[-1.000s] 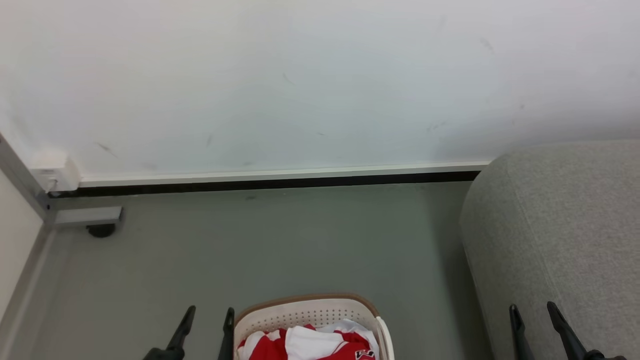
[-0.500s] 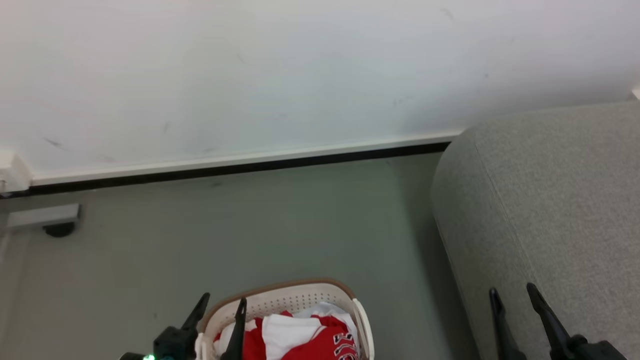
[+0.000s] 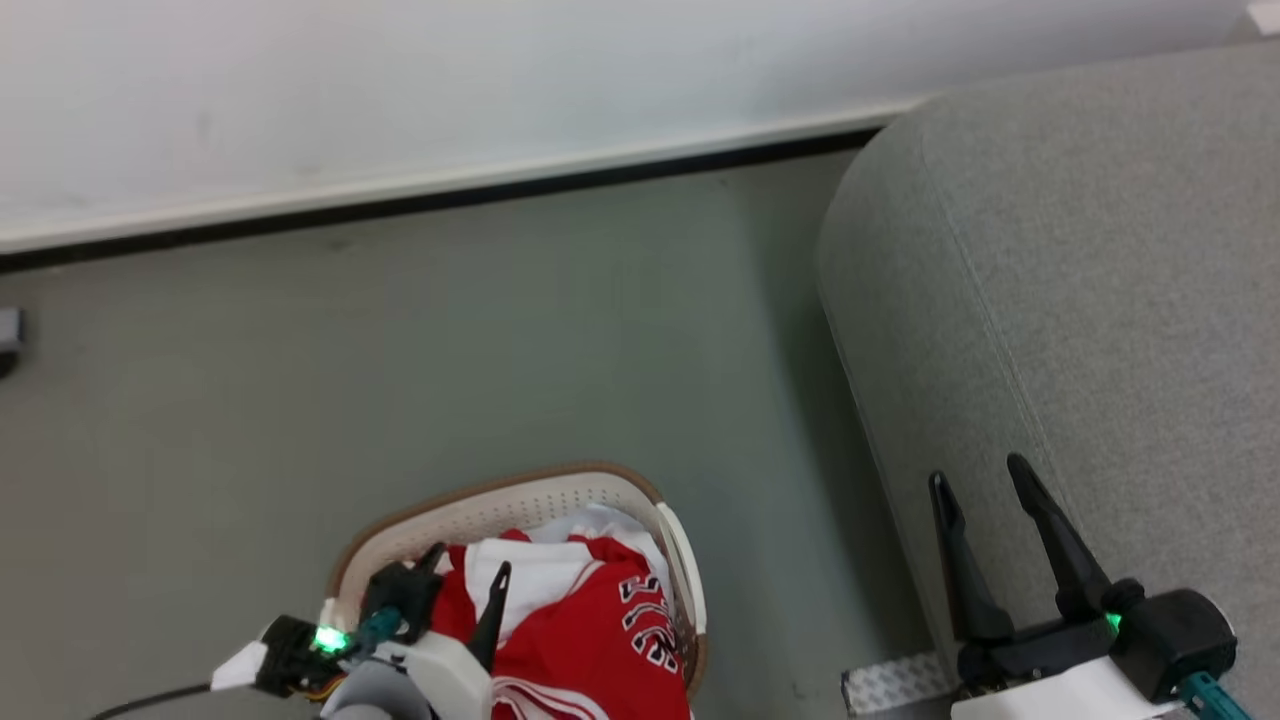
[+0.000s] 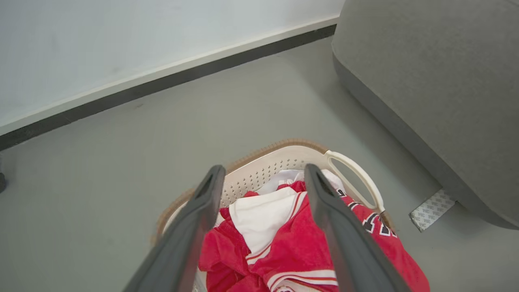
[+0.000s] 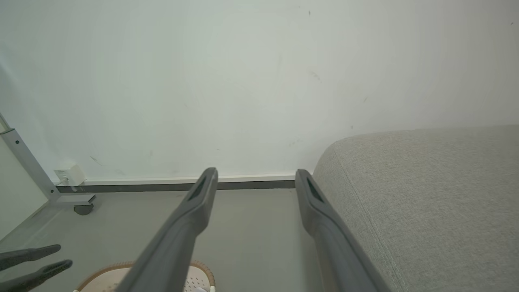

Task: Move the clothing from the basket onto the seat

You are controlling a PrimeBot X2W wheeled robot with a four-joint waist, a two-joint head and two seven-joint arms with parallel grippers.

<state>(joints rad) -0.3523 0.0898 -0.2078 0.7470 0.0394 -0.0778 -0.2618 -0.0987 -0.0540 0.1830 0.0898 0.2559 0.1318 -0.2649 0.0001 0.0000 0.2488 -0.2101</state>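
Left hand (image 3: 467,562): released, fingers spread, poised over the basket (image 3: 540,503), probably lined up to dip into the pile.
Right hand (image 3: 978,473): released and empty, near the seat (image 3: 1100,300), well apart from the basket.
Clothing (image 3: 590,625): crumpled red fabric with a white sleeve, stripe trim and dark numerals, heaped in the basket; none lies on the seat.
Basket: stands on the floor (image 3: 400,350) near the seat's end, so the carry looks short.

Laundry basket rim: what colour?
Brown, edging the cream-white perforated plastic basket; clearest in the left wrist view.
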